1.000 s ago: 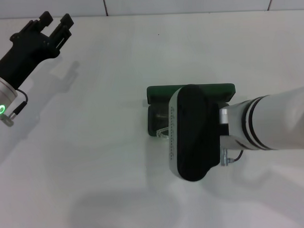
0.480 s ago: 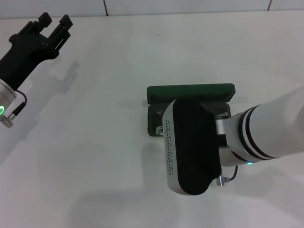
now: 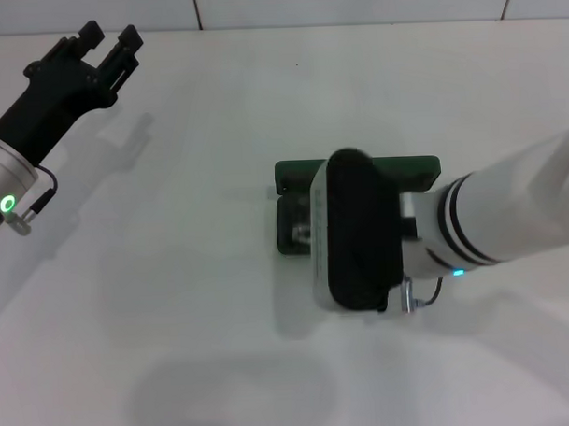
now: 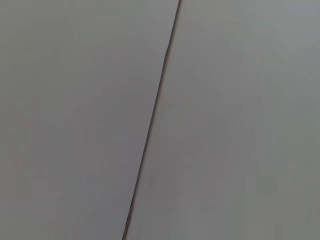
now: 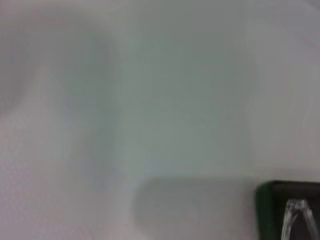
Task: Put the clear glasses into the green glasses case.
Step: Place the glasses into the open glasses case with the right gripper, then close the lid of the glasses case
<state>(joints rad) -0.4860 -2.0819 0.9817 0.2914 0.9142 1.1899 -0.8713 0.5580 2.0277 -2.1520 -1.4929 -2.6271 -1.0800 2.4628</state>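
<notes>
The green glasses case (image 3: 292, 172) lies open at mid-table, its lid standing along the far side. My right arm's wrist housing (image 3: 355, 231) hangs right over it and hides most of the dark lining. A bit of the clear glasses (image 3: 302, 234) shows inside the case's left end. In the right wrist view a corner of the case (image 5: 267, 200) appears with a clear piece of the glasses (image 5: 296, 216) on the dark lining. The right gripper's fingers are hidden under the wrist. My left gripper (image 3: 108, 40) is parked at the far left, open and holding nothing.
The white tabletop (image 3: 175, 301) runs to a tiled wall (image 3: 352, 3) at the back. The left wrist view shows only a grey surface with a dark seam (image 4: 152, 120).
My right wrist pulled toward the table's near edge, then moved back over the case and sank lower. The left arm shifted slightly.
</notes>
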